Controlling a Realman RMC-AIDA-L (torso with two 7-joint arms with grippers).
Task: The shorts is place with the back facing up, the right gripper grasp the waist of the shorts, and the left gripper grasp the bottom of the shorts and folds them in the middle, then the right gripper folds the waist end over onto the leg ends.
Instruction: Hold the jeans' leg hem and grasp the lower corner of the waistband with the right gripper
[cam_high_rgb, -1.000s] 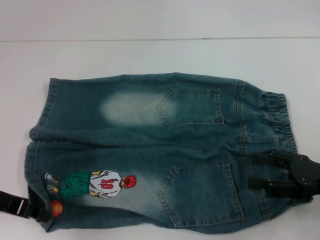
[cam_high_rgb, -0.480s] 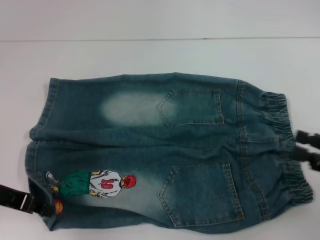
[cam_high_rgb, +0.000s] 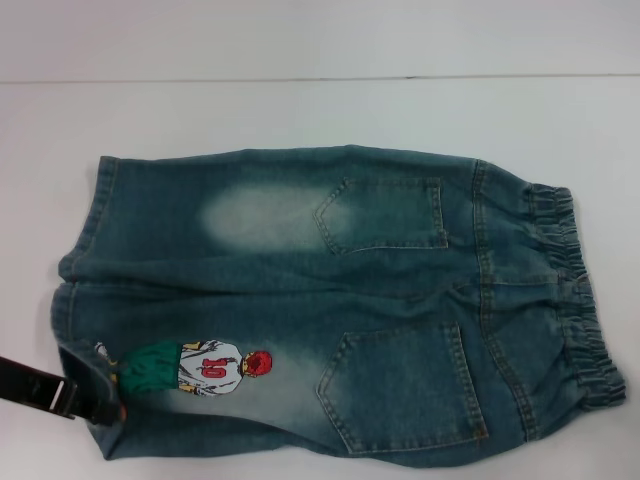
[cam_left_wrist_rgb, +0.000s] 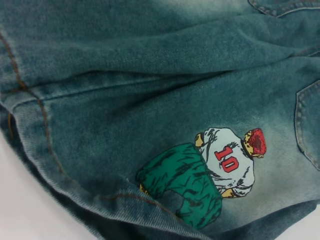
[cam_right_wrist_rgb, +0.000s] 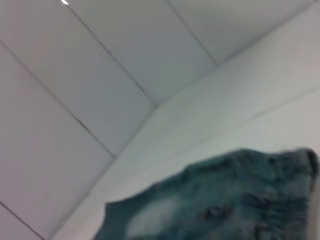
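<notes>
The shorts (cam_high_rgb: 330, 305) lie flat on the white counter (cam_high_rgb: 320, 110), back side up, so both ends can be gripped for a lengthwise fold. The waist (cam_high_rgb: 580, 300) is at the robot's right; the leg ends (cam_high_rgb: 85, 300) are at its left. The left gripper (cam_high_rgb: 95, 405) sits at the near leg hem beside the cartoon print (cam_left_wrist_rgb: 205, 172); it has clamped the cloth. The right gripper is out of view.

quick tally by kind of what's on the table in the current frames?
Shorts: 1, the shorts, lying flat with the back pockets up
Grippers in view: 1, the left gripper at the leg ends near the cartoon print
Table: 1, the white table
Total: 3
</notes>
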